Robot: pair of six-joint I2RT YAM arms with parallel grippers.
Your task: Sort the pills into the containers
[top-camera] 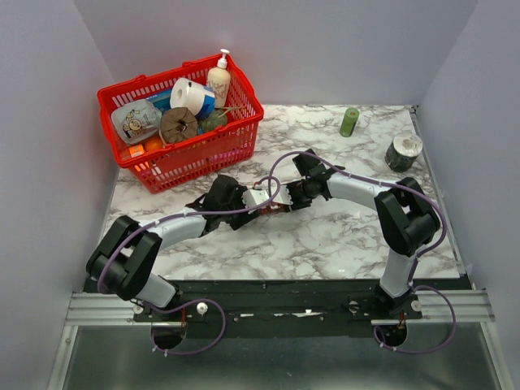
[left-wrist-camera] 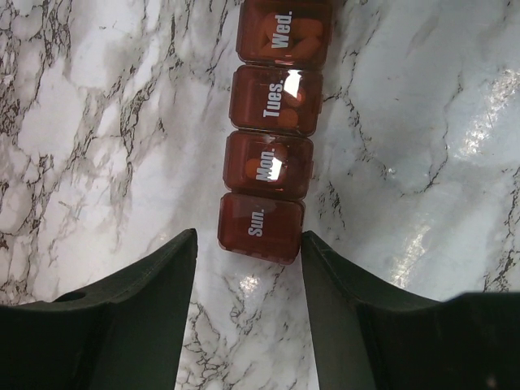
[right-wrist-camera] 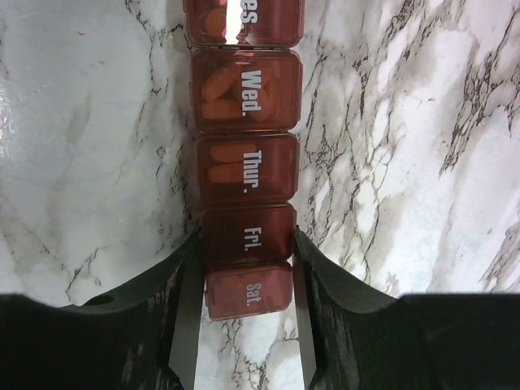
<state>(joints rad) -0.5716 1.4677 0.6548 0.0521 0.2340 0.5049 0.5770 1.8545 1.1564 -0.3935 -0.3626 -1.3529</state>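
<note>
The containers (right-wrist-camera: 248, 175) are a dark red-brown strip of lidded day compartments lying on the marble table. Orange pills (right-wrist-camera: 231, 85) show through the Wed. and Thur. lids. My right gripper (right-wrist-camera: 246, 238) is shut on the strip, its fingers pressed against both sides of the Fri. compartment, with Sat. between the jaws behind it. At the other end, my left gripper (left-wrist-camera: 249, 237) stands open around the Sun. compartment of the containers (left-wrist-camera: 268, 154); the right finger (left-wrist-camera: 325, 268) is at its corner, the left one apart from it. From above, the containers (top-camera: 275, 210) lie between both grippers.
A red plastic basket (top-camera: 203, 154) full of household items stands at the back left. A green cylinder (top-camera: 349, 122) and a roll of tape (top-camera: 404, 151) sit at the back right. Grey walls close in the table on three sides.
</note>
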